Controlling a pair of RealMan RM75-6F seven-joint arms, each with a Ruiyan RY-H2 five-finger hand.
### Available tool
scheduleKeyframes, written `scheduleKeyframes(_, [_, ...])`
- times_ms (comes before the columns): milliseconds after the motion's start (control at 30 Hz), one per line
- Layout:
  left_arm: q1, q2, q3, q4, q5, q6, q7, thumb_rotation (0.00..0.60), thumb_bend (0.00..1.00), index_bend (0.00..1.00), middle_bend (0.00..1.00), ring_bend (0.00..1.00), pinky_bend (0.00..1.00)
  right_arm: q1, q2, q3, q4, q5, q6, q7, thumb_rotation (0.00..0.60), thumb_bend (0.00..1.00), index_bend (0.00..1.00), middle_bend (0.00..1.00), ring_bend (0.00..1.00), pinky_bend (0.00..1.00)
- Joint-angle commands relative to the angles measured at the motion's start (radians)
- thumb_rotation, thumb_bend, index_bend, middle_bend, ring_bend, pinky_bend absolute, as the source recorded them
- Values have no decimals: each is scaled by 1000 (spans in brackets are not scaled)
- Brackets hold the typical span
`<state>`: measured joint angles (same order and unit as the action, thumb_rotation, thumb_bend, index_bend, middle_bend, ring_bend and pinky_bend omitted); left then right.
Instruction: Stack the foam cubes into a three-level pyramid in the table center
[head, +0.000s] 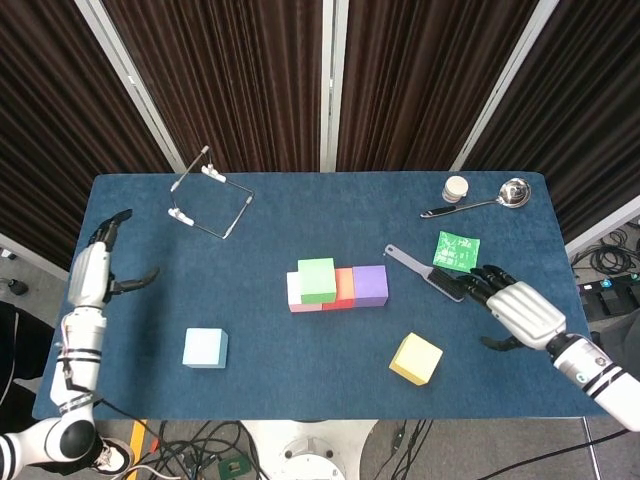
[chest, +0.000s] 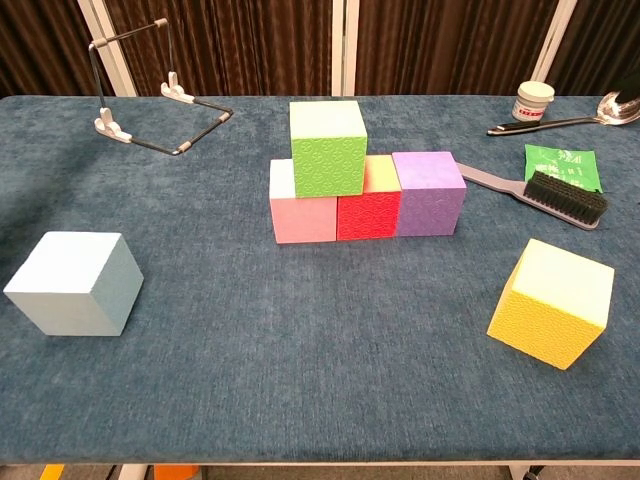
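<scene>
In the middle of the blue cloth-covered bench (head: 150, 230) stands a row of three foam cubes touching each other — a pink foam cube (chest: 300, 216), a red foam cube (chest: 366, 214) and a purple foam cube (chest: 430, 193). A green foam cube (chest: 327, 148) sits on top, over the pink and red ones. A light blue foam cube (head: 205, 348) lies alone toward the front left, and a yellow foam cube (head: 415, 358) lies tilted at the front right — both well apart from the row. The left robot hand (head: 92, 272) hovers at the left edge with fingers spread, holding nothing. The right robot hand (head: 515, 308) is near the yellow cube, fingers apart, also holding nothing. Beside it lie a grey brush with black bristles (head: 430, 274) and a green paper packet (head: 456, 250).
</scene>
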<state>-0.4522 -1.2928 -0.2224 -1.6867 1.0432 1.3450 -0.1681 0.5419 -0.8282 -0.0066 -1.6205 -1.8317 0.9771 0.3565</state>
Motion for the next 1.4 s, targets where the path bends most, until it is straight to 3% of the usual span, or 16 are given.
scheduleKeyframes(33, [60,-58,48,125,66,67,22,600,193,117,124,52,115,37,7,-26,-29,-53,-33,-93,600,150,0,80,0,0])
scheduleKeyframes(300, [97,-128,47,234,101,103,48,600,193,116,124,52,115,97,-79,-48,-34,-91,-86,-140,600,149,0,72,0,0])
scheduleKeyframes(533, [119,-125,28,247,114,94,22,600,194,116,124,52,113,127,-112,-68,-30,-150,-65,-205,600,148,0,66,0,0])
scheduleKeyframes(800, [141,-113,13,233,124,62,-38,600,194,116,124,52,113,173,-143,-95,-30,-138,-155,-261,600,149,0,66,0,0])
scheduleKeyframes(1000, [151,-106,10,242,139,49,-40,600,194,116,124,52,113,185,-177,-110,-5,-131,-155,-276,600,158,0,64,0,0])
scheduleKeyframes(1233, [158,-114,10,255,155,43,-27,600,194,116,124,52,113,187,-228,-137,41,-147,-97,-239,600,203,0,167,0,0])
scheduleKeyframes(1400, [159,-118,6,261,162,35,-23,600,194,119,124,52,113,183,-238,-159,65,-156,-50,-206,600,260,0,317,0,0])
